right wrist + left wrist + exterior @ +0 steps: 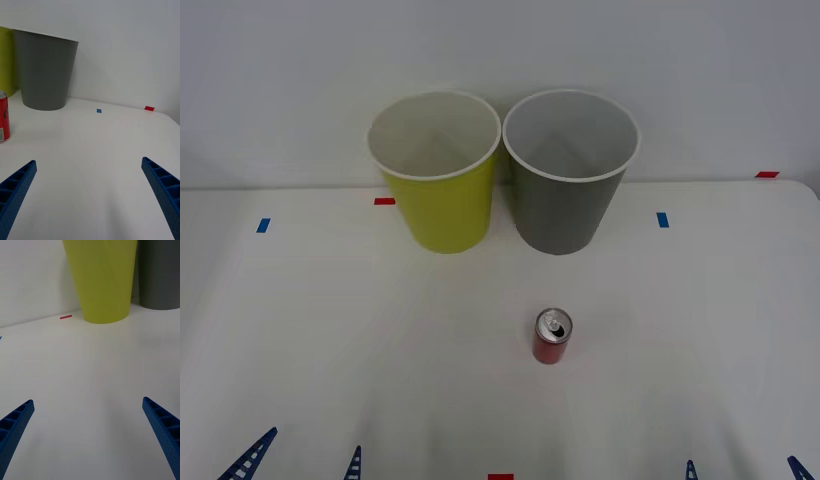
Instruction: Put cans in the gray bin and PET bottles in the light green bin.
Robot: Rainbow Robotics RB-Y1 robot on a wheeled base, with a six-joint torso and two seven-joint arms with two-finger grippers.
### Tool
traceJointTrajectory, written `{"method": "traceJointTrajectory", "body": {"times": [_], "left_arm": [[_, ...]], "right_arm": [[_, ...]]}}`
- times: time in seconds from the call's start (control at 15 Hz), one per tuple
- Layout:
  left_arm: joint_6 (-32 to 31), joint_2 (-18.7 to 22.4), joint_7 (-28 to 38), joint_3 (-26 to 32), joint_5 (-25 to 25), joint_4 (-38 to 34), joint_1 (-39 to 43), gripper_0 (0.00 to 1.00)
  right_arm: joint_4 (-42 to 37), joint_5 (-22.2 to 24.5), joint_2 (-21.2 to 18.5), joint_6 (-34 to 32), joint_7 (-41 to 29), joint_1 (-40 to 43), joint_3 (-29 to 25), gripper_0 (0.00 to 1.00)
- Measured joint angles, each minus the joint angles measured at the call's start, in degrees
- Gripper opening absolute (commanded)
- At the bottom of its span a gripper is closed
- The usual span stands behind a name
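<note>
A wide white table [330, 330], smooth and flat, up against a plain pale wall [280, 80]. At the back of the table, 2 tall cups side by side, almost touching: the light green bin [438, 200] on the left and the gray bin [565, 205] on the right, both upright, both with a white rim and a pale inside, nothing to see in them. In front of the gray bin, well apart from it, 1 small red can [552, 336] standing up on the table, silver top and pull tab facing up. Little bits of tape stuck on the table: a blue tape mark [263, 225] far left, a red tape mark [384, 201] just beside the green bin, another blue mark [663, 219] to the right of the gray bin, a red mark at the far right corner [767, 174], and 1 more red mark at the near edge [500, 477]. Low at the near edge on the left, the left gripper [302, 458], blue ribbed fingers spread wide, nothing between them. Low at the near edge on the right, the right gripper [745, 466], fingers spread wide too, holding nothing. Both about a can's height above the bare white table, well apart from the can and the bins. From the right wrist, the can close off to one side, the gray bin behind it.
</note>
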Motion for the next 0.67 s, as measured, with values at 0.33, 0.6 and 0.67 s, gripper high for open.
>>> {"method": "traceJointTrajectory", "body": {"times": [0.33, 0.6, 0.67], "left_arm": [[0.0, 0.0, 0.0, 0.0, 0.0, 0.0, 0.0, 1.0], [0.0, 0.0, 0.0, 0.0, 0.0, 0.0, 0.0, 1.0], [0.0, 0.0, 0.0, 0.0, 0.0, 0.0, 0.0, 1.0]], "right_arm": [[0.0, 0.0, 0.0, 0.0, 0.0, 0.0, 0.0, 0.97], [0.0, 0.0, 0.0, 0.0, 0.0, 0.0, 0.0, 0.97], [0.0, 0.0, 0.0, 0.0, 0.0, 0.0, 0.0, 0.97]]}}
